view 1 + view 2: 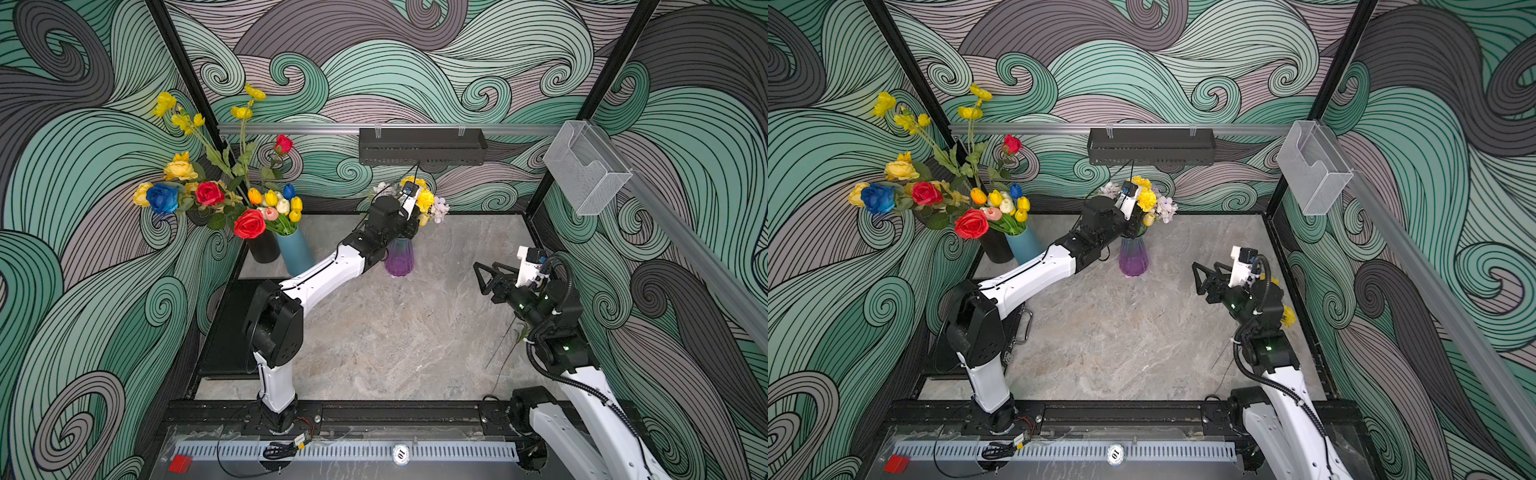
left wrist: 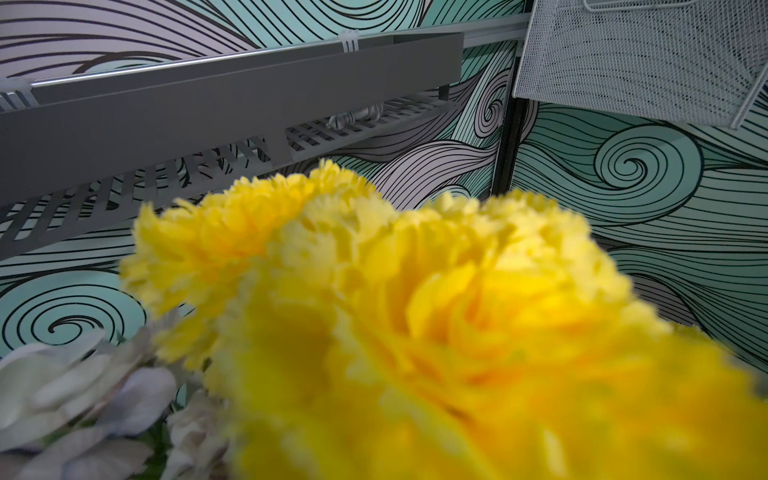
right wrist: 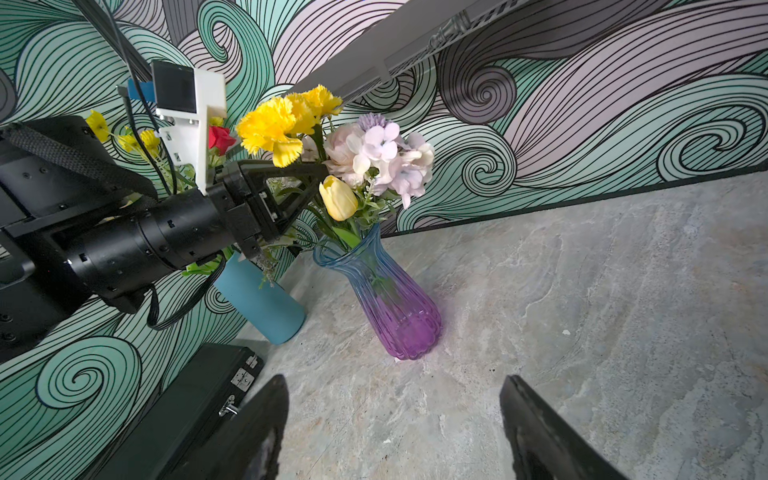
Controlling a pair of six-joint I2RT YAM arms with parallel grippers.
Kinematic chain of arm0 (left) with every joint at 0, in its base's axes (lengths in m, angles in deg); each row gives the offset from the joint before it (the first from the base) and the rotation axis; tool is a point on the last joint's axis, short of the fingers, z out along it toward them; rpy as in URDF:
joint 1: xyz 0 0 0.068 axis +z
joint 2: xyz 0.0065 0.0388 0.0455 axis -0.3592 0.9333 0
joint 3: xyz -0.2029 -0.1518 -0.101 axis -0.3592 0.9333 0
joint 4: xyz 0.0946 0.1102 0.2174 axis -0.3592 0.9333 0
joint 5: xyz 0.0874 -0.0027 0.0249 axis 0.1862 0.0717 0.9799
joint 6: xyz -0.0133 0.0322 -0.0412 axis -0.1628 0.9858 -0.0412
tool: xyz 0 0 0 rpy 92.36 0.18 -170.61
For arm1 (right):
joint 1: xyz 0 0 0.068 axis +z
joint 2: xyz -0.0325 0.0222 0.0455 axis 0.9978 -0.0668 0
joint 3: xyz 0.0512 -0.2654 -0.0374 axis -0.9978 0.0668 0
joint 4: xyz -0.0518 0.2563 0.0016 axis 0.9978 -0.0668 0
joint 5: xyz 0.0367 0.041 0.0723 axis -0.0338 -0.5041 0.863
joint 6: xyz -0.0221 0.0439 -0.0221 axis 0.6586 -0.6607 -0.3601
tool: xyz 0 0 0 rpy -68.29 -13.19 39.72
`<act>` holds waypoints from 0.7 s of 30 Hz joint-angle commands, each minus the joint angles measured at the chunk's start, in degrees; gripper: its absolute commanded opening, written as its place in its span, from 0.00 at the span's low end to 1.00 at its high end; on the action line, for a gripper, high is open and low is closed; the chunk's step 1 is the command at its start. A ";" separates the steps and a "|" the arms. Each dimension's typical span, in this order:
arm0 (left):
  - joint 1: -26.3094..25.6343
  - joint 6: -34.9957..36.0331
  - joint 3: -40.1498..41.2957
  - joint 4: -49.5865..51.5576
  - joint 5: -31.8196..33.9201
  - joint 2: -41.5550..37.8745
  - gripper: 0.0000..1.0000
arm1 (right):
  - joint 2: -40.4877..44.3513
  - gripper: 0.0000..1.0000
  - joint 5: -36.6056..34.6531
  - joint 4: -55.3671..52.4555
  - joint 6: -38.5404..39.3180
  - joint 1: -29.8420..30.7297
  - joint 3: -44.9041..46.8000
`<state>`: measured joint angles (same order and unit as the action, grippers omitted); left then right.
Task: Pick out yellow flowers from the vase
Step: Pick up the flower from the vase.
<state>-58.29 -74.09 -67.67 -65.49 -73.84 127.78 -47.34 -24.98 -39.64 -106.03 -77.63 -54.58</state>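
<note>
A ribbed glass vase [image 3: 395, 299], blue at the neck and purple at the base, stands near the back wall [image 1: 399, 259]. It holds yellow flowers: ruffled pom-poms [image 3: 274, 124] [image 1: 424, 199] and a small tulip [image 3: 338, 198], mixed with pale lilac and white blooms [image 3: 386, 153]. My left gripper [image 3: 322, 170] reaches into the bunch, its tips at the stems just under the pom-poms. In the left wrist view a blurred pom-pom [image 2: 436, 332] hides the jaws. My right gripper [image 3: 395, 419] hangs open and empty above the table [image 1: 484, 276]. Another yellow bloom [image 1: 1287, 316] lies behind the right arm.
At back left stand a blue vase [image 1: 295, 253] and a black vase [image 1: 264, 249] full of red, blue and yellow flowers. A black case [image 1: 228, 328] lies along the left edge. A black shelf [image 1: 422, 145] and a wire-mesh holder [image 1: 586, 166] hang on the walls.
</note>
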 commanded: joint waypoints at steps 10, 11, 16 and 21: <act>0.43 -1.57 3.88 -2.56 -1.58 -6.91 0.23 | -3.56 0.83 -0.35 4.05 1.57 4.21 -0.94; 0.46 -1.69 4.15 -2.60 -1.69 -7.25 0.23 | -4.00 0.83 -0.54 4.16 1.88 4.66 -1.12; 0.50 -1.92 5.25 -2.60 -2.25 -8.94 0.24 | -6.15 0.83 -1.67 5.11 3.73 7.51 -1.99; 0.67 -2.51 5.61 -2.15 -3.54 -10.60 0.24 | -8.46 0.83 -2.75 6.90 6.20 10.19 -2.71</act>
<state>-58.05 -75.51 -62.01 -66.51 -75.61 119.74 -55.10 -26.53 -35.94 -102.31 -68.61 -55.28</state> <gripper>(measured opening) 0.235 0.830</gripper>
